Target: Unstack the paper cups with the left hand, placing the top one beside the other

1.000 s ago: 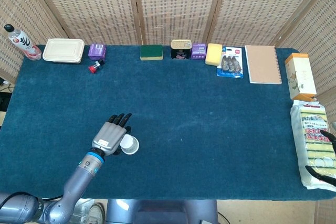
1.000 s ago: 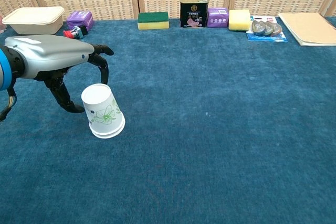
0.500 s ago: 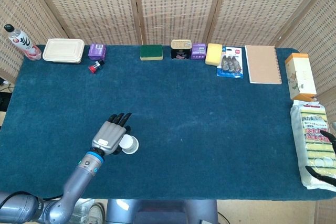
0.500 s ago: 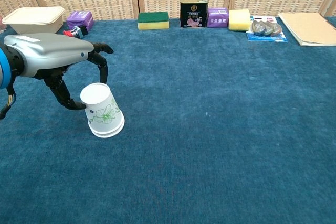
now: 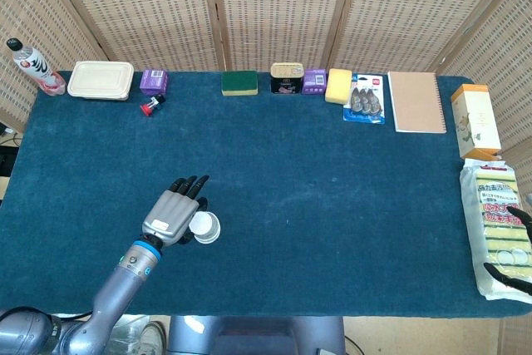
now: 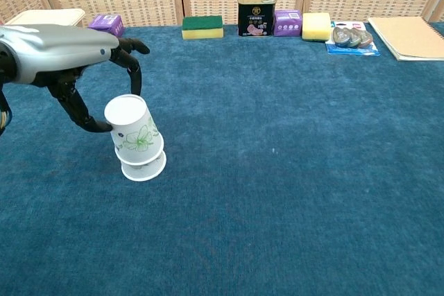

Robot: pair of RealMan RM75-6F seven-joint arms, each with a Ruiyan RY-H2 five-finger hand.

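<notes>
Left robot hand [image 6: 76, 67] grips top cup [image 6: 135, 132], half lifted off bottom cup [image 6: 144, 166], near surface [image 6: 291, 192] front-left edge.

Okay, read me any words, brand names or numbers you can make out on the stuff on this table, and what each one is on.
None can be read with confidence.
Black can: label print too small.
Purple box: print blurred.
Sponge pack: red and black characters, too blurred to quote.
Bottle: label marks unreadable.
Top paper cup: green flower drawing only, no text.

Head view looks steeply down over the whole table [image 5: 332, 205]; chest view sits low, facing across it.
</notes>
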